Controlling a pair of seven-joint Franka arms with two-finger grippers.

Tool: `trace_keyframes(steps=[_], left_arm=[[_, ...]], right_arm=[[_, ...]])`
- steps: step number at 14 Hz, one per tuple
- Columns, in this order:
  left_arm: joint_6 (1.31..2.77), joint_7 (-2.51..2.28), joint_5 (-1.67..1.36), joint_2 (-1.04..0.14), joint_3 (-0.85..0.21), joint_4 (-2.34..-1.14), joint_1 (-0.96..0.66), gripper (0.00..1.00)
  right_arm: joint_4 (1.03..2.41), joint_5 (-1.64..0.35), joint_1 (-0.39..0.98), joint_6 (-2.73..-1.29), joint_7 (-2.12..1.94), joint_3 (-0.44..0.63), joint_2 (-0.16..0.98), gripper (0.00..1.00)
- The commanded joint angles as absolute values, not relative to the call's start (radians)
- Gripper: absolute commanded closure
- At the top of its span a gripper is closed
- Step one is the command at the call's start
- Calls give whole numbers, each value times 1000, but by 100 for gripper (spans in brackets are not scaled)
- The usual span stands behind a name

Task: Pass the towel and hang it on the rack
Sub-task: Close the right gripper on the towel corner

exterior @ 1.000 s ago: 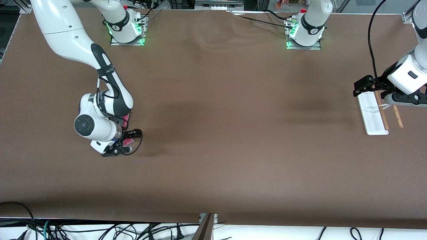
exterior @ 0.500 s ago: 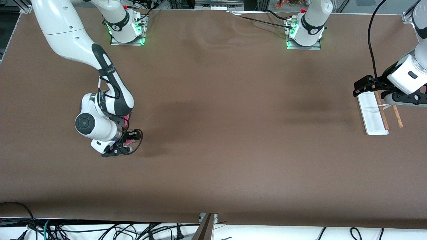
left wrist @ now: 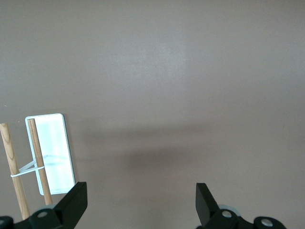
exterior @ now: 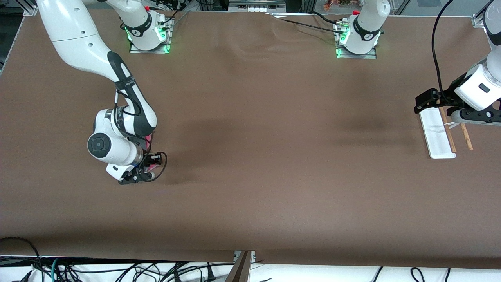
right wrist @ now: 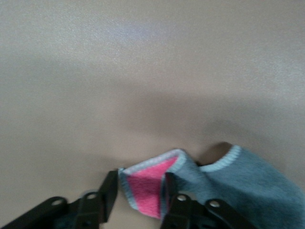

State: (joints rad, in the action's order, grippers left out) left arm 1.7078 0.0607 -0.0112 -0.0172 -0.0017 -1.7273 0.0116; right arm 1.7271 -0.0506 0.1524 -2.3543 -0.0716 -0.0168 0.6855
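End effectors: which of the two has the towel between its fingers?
The right end effector, closing on the towel's pink corner; the left end effector is open above the rack.

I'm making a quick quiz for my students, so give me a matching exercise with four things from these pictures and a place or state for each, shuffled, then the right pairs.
Things:
1. towel
2. rack
3. left end effector
4. right end effector

Places or states:
A. open, up over the table beside the rack
B. stands at the left arm's end of the table
C. closing on a folded corner of cloth
D. pink and grey, between the fingers at the right arm's end of the table

Pairs: 1-D, 2-B, 3-A, 4-C
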Motion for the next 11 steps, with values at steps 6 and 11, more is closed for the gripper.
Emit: trace_keyframes(steps=[6, 11], left_arm=[[1703, 81, -37, -28, -5, -1703, 20, 0], [1703, 81, -37, -28, -5, -1703, 20, 0]], right_arm=[[1752, -49, 156, -2370, -81, -14, 669, 99], [1662, -51, 146, -2251, -83, -12, 614, 100]])
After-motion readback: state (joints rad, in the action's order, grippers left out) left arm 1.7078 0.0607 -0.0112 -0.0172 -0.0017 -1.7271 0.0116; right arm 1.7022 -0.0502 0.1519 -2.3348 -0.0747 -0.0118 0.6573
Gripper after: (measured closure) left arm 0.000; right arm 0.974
